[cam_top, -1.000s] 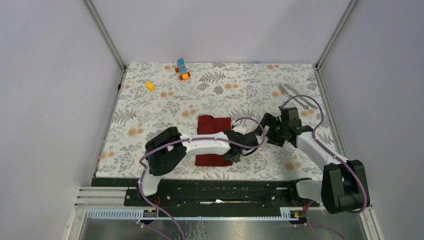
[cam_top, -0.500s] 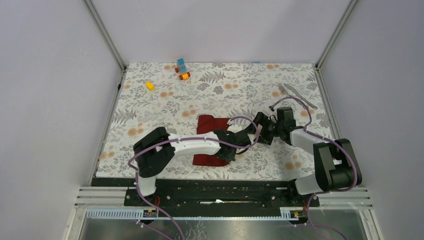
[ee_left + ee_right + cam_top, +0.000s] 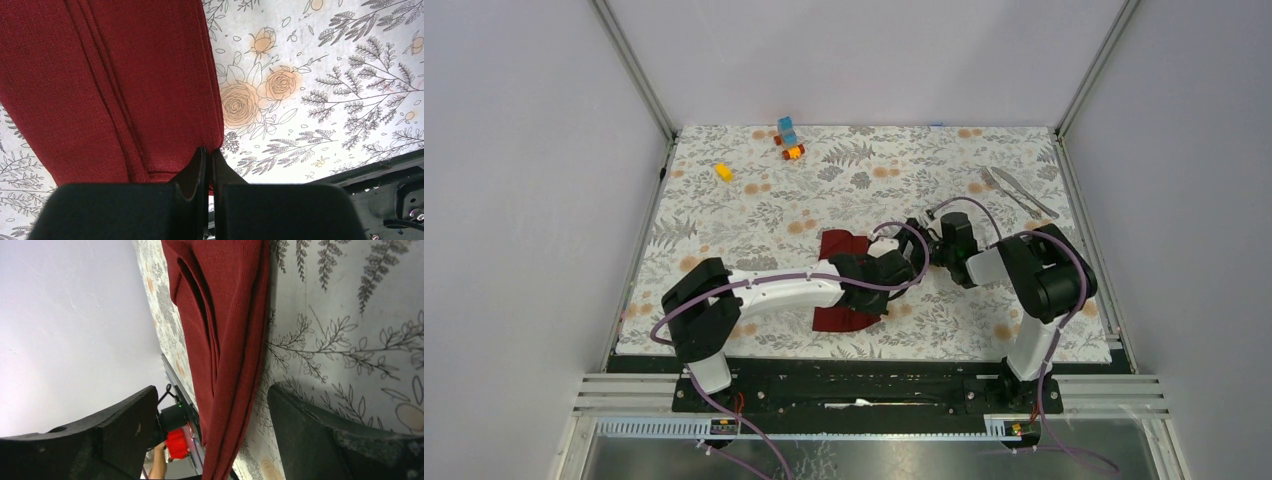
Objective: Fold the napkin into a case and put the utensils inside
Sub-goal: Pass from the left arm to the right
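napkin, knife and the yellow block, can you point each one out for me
napkin [image 3: 842, 244]: top external view, on the far end of the dark red cloth.
knife [image 3: 1034, 200]: top external view, about the middle of its length.
yellow block [image 3: 723, 171]: top external view, on its top face.
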You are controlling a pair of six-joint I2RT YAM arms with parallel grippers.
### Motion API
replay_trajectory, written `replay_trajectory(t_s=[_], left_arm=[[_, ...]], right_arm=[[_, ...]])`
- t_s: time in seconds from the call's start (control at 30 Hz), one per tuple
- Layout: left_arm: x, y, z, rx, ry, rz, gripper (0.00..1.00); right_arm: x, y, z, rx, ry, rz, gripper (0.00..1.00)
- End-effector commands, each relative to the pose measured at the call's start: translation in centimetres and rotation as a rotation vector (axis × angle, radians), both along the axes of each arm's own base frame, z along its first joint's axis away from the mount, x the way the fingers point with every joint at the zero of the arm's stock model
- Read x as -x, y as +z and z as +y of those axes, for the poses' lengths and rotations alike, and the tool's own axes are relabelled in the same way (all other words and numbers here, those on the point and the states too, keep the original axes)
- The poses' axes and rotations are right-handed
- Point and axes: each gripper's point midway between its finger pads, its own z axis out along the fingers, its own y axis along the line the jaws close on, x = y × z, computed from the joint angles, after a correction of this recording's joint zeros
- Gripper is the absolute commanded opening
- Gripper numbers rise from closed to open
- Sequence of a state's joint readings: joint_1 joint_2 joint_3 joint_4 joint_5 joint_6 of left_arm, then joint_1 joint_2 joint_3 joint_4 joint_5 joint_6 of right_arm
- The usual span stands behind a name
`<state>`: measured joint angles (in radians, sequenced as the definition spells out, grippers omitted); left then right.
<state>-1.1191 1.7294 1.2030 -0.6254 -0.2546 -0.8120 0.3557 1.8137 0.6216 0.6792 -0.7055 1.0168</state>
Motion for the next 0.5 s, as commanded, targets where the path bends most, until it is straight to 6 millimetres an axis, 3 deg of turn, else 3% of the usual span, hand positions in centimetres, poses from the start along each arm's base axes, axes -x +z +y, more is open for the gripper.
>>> replay_trajectory(t_s=[0.0, 0.47], left_arm=[[-0.19, 2.05, -0.72, 0.074, -0.014, -0.027, 0.0], [-0.14, 1.76, -1.18, 0.089, -0.024, -0.019, 0.0]], right_arm=[[-1.46, -0.62, 0.49, -0.033, -0.053, -0.011, 0.86], [-2.33, -1.04, 0.47, -0.038, -0.083, -0.06, 0.38]])
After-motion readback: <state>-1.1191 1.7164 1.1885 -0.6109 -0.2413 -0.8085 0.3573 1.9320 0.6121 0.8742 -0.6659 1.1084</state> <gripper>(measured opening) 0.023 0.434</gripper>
